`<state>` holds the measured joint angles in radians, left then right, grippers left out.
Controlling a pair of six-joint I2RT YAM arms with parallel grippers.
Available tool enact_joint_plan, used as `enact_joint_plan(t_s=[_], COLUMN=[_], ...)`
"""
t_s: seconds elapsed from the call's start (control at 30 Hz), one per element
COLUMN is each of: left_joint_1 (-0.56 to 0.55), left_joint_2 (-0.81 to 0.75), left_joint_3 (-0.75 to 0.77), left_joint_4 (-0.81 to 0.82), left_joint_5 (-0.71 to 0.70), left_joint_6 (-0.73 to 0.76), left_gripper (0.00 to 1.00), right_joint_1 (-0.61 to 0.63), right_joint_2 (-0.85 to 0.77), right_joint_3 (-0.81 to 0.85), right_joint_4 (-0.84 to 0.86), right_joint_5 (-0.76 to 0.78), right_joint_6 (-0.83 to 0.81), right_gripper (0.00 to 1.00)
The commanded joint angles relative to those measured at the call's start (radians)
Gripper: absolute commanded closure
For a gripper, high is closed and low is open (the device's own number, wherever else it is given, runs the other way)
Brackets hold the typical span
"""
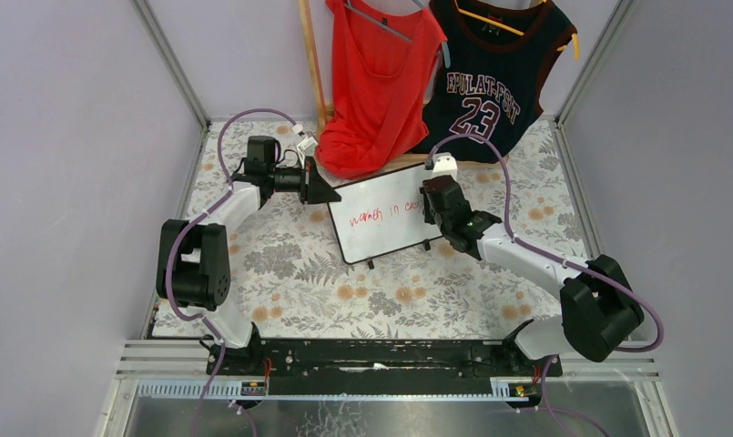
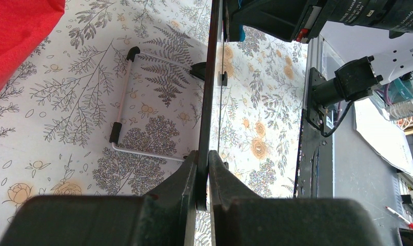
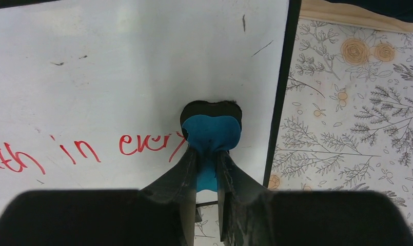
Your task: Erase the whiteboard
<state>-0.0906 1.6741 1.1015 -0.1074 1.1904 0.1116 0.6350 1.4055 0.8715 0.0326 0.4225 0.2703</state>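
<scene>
The whiteboard (image 1: 381, 218) stands tilted on the floral table, white with a thin black frame and red handwriting. My left gripper (image 1: 324, 188) is shut on its left frame edge; the left wrist view shows the frame (image 2: 210, 92) edge-on, pinched between the jaws of that gripper (image 2: 203, 169). My right gripper (image 1: 428, 208) is shut on the blue eraser (image 3: 212, 134), pressed against the board face (image 3: 132, 66) near its right edge. The eraser sits just right of the red writing (image 3: 142, 145). The board face to the right of the eraser carries no writing.
A red shirt (image 1: 381, 82) and a dark jersey (image 1: 494, 77) hang on a wooden rack behind the board. The board's wire stand (image 2: 123, 110) rests on the floral cloth (image 1: 344, 291). A black rail (image 1: 381, 355) runs along the near edge.
</scene>
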Motion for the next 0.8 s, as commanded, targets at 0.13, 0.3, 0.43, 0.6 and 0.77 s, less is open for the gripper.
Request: enact_joint_plan(t_s=[0.13,0.3,0.43,0.6,0.77], left_joint_1=[-0.001,-0.002,-0.002,-0.002,-0.002], left_joint_2=[0.009,0.005,0.003,0.001,0.002], left_joint_3=[-0.008,-0.008,-0.005,0.0,-0.001], left_joint_4=[-0.065,-0.065,-0.065,-0.072,-0.074], left_joint_5=[-0.063,-0.062,-0.062,-0.067,-0.065], left_joint_6=[0.067,0.065,0.062,0.066,0.065], left_gripper=[1.0,1.0,1.0,1.0,1.0], right_joint_1=[0.122,0.2,0.22,0.203,0.114], right_joint_2=[0.055,0.103,0.118,0.087,0.028], right_joint_3=[0.108,0.154,0.163,0.124,0.054], right_joint_4=[0.02,0.041,0.047,0.015,-0.014], right_joint_5=[-0.006,0.001,0.013,0.121,0.148], right_joint_6=[0.042,0.075,0.092,0.074,0.047], right_gripper=[1.0,1.0,1.0,1.0,1.0])
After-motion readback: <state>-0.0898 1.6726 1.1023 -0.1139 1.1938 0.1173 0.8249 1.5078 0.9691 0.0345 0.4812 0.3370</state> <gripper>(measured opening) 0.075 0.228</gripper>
